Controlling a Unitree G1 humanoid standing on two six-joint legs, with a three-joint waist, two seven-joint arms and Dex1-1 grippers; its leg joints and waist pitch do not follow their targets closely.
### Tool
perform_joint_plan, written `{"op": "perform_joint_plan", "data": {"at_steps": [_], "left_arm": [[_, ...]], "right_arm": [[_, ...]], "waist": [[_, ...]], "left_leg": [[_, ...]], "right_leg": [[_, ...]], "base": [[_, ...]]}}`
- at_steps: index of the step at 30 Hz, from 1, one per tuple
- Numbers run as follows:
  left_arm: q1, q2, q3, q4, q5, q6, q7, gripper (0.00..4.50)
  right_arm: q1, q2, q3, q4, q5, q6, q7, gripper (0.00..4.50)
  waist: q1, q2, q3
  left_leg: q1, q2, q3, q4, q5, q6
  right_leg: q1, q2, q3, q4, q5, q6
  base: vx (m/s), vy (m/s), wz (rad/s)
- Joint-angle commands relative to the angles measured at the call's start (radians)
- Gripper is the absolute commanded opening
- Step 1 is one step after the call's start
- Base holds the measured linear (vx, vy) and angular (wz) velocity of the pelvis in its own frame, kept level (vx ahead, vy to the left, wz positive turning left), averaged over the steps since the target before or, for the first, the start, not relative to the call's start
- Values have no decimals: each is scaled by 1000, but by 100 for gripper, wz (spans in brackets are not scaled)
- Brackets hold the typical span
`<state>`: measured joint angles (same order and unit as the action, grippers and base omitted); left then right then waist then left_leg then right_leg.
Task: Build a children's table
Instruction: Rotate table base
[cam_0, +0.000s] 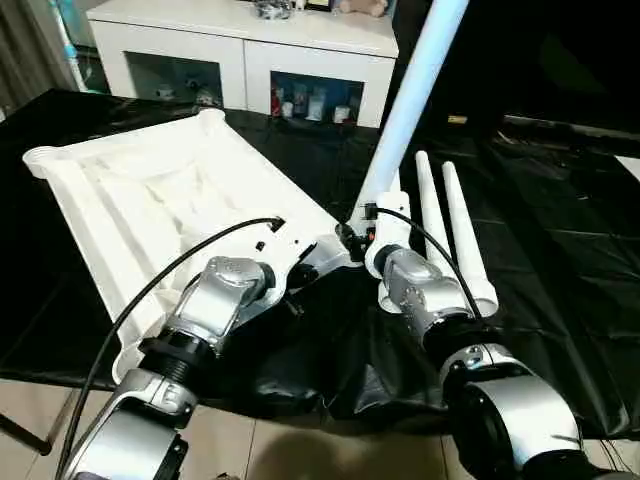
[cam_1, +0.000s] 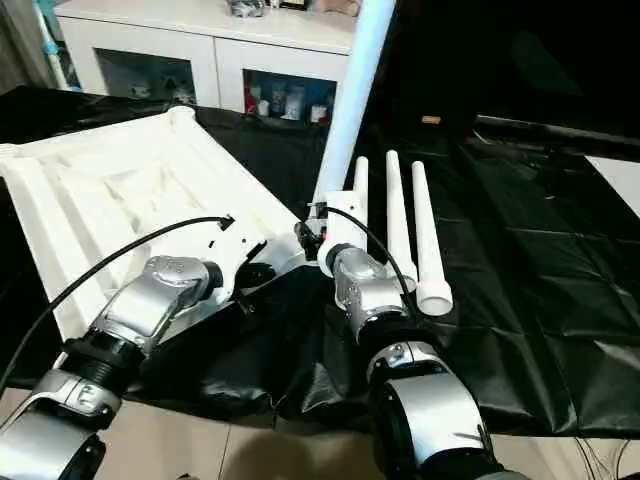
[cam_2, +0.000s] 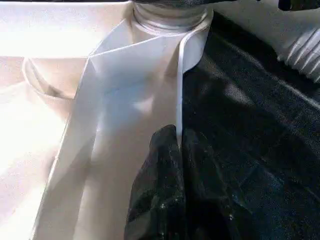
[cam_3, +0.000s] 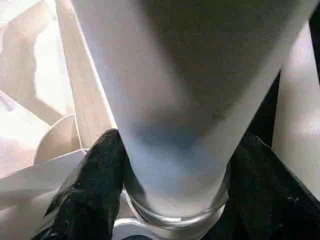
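A long white tapered plastic leg (cam_0: 415, 95) is held upright in the right gripper (cam_3: 172, 165), its base entering a corner socket of the upturned white ribbed tabletop (cam_0: 130, 200). The tabletop's rim is pinched by the closed left gripper (cam_2: 170, 150), apparently to steady it on the black sheet (cam_0: 560, 260). Three spare legs (cam_1: 405, 225) lie just beside.

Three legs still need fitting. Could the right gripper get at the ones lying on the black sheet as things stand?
Probably not yet: the right gripper is clamped on the upright leg. The spare legs lie unobstructed beside it.

1. A black plastic sheet (cam_0: 560, 260), creased and glossy, covers the table.
2. Pale tiled floor (cam_0: 300, 445) shows at the sheet's near edge.
3. A white cabinet (cam_0: 245, 45) with glass doors stands behind, small items on its shelves.
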<state>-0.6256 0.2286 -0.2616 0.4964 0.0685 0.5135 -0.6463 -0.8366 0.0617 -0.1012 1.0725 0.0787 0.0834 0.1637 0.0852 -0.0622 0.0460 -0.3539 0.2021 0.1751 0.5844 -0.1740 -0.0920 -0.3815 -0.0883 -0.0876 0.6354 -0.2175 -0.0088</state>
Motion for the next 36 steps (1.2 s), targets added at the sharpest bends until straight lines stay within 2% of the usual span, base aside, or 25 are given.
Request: {"op": "perform_joint_plan", "data": {"at_steps": [1, 4, 6, 8, 11, 13, 14, 16, 18, 19, 25, 31, 33, 36], "left_arm": [[9, -1, -6, 20, 14, 13, 24, 0], [10, 2, -7, 18, 13, 11, 18, 0], [9, 3, -7, 19, 13, 10, 16, 0], [9, 5, -8, 17, 13, 9, 13, 0], [9, 8, -8, 13, 12, 10, 7, 0], [11, 14, -11, 14, 13, 5, 0, 0], [10, 15, -12, 14, 13, 5, -1, 0], [11, 16, -13, 14, 14, 4, -2, 0], [13, 17, -15, 10, 13, 5, -7, 0], [14, 18, -17, 8, 12, 5, -8, 0], [18, 23, -19, 3, 11, 4, -13, 0], [36, 49, -29, -20, 8, -20, -55, 0], [46, 63, -32, -32, 5, -33, -74, 0], [63, 94, -30, -42, 4, -55, -99, 0]], "right_arm": [[17, 42, 24, 64, 7, 67, 68, 264], [15, 36, 17, 59, 16, 63, 86, 264], [12, 31, 15, 57, 16, 62, 93, 320], [10, 27, 15, 55, 14, 60, 100, 320], [6, 22, 16, 53, 10, 56, 110, 359], [1, 16, 14, 45, 12, 43, 125, 362], [1, 15, 13, 44, 13, 42, 125, 390], [-1, 13, 11, 42, 13, 39, 132, 404], [-3, 7, 9, 39, 14, 35, 137, 407], [-3, 5, 9, 38, 12, 30, 141, 435], [0, -9, 18, 39, -9, 20, 146, 435], [11, -31, 29, 4, -21, -10, 164, 435], [16, -45, 38, -18, -26, -15, 187, 435], [28, -77, 56, -66, -35, -5, 238, 435]], "waist": [[-2, 18, -47], [-3, 21, -47], [-3, 21, -46], [-3, 20, -46], [-6, 19, -45], [-7, 20, -47], [-7, 21, -46], [-7, 21, -47], [-7, 21, -47], [-7, 21, -48], [-6, 20, -48], [-6, 16, -46], [-7, 17, -48], [-6, 15, -51]], "left_leg": [[7, 34, -17, -88, -352, -38], [8, 34, -17, -90, -355, -39], [9, 34, -16, -90, -352, -38], [9, 34, -16, -91, -360, -36], [4, 34, -19, -93, -355, -35], [6, 35, -17, -92, -342, -33], [7, 35, -16, -91, -335, -31], [7, 35, -14, -91, -324, -29], [5, 36, -14, -92, -309, -27], [4, 36, -14, -92, -300, -26], [4, 37, -12, -92, -283, -21], [2, 37, -11, -92, -274, -18], [1, 37, -12, -92, -259, -12], [-2, 35, -8, -88, -200, 5]], "right_leg": [[19, -68, 58, -103, -329, -132], [20, -68, 58, -104, -324, -135], [19, -68, 59, -105, -318, -138], [19, -68, 59, -107, -329, -138], [22, -70, 58, -108, -345, -135], [21, -70, 59, -107, -325, -141], [20, -69, 59, -106, -313, -147], [21, -68, 60, -104, -292, -156], [24, -68, 60, -101, -266, -164], [25, -68, 59, -100, -252, -168], [27, -68, 59, -98, -232, -176], [27, -70, 59, -100, -253, -166], [30, -70, 59, -98, -233, -169], [36, -66, 59, -89, -142, -188]], "base": [[0, 0, 0], [0, 0, 0], [0, 0, 0], [0, 0, 0], [0, 0, 0], [0, 0, 0], [0, 0, 0], [0, 0, 0], [0, 0, 0], [0, 0, 0], [0, 0, 0], [0, 0, 0], [0, 0, 0], [0, 0, 0]]}}
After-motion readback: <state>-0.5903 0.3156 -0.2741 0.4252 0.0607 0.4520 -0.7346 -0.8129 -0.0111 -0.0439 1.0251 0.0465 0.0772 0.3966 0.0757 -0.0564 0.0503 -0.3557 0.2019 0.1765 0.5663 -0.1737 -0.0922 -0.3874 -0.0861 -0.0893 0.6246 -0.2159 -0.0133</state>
